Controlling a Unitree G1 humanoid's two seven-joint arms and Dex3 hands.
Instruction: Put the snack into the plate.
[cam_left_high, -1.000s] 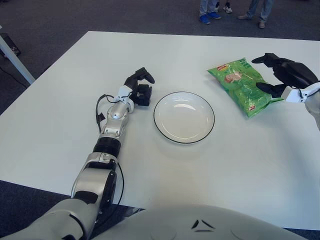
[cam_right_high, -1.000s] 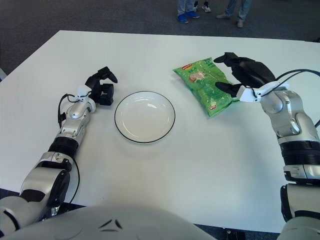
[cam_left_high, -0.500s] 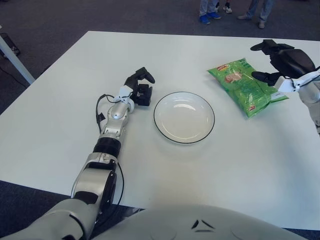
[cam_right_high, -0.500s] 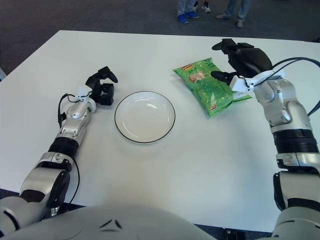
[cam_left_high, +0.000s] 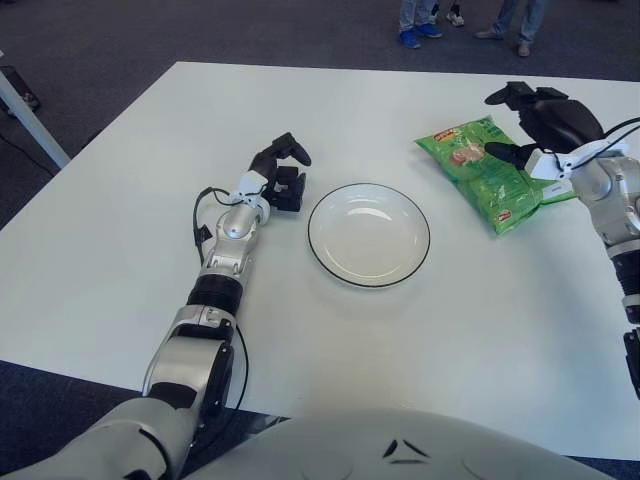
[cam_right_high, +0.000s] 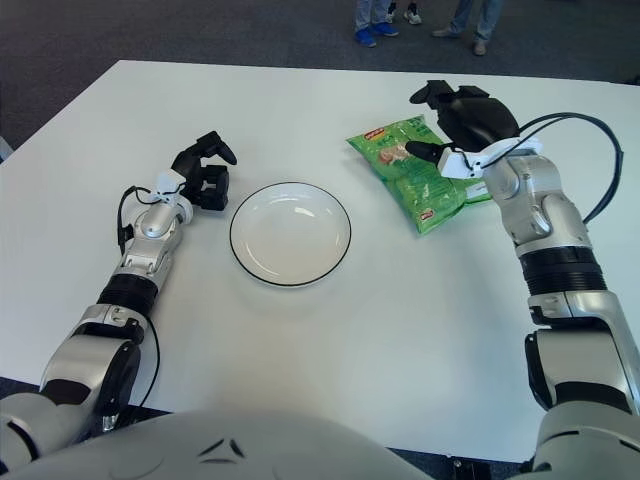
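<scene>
A broad white table (cam_left_high: 330, 350) fills the room's middle, dark carpet around it, and a couple of people's legs (cam_left_high: 425, 20) showing at the far side. Taking the white plate (cam_left_high: 368, 234) with its thin dark rim as the landmark: it sits bare near the table's centre. The green snack bag (cam_left_high: 485, 170) lies flat on the table to the right of the plate and a little farther back, well apart from its rim.

The right hand (cam_right_high: 462, 118) hangs over the bag's far right part, black fingers spread apart and gripping nothing; from here I can't say whether a fingertip brushes the foil. The left hand (cam_left_high: 279, 174) shows just left of the plate, close to its rim, fingers loosely curled around nothing.

What worries me is the grab itself. The bag looks puffy and slick, so if the fingers close on the crown of it, I'd expect it to squirt sideways or skid toward the table's right edge instead of lifting. A pinch on one corner would probably leave the bag dangling and swinging, and it could catch the plate's rim on the way over and shove the plate toward the idle left hand. Released too high, the bag might land half on the rim and slide back off.
</scene>
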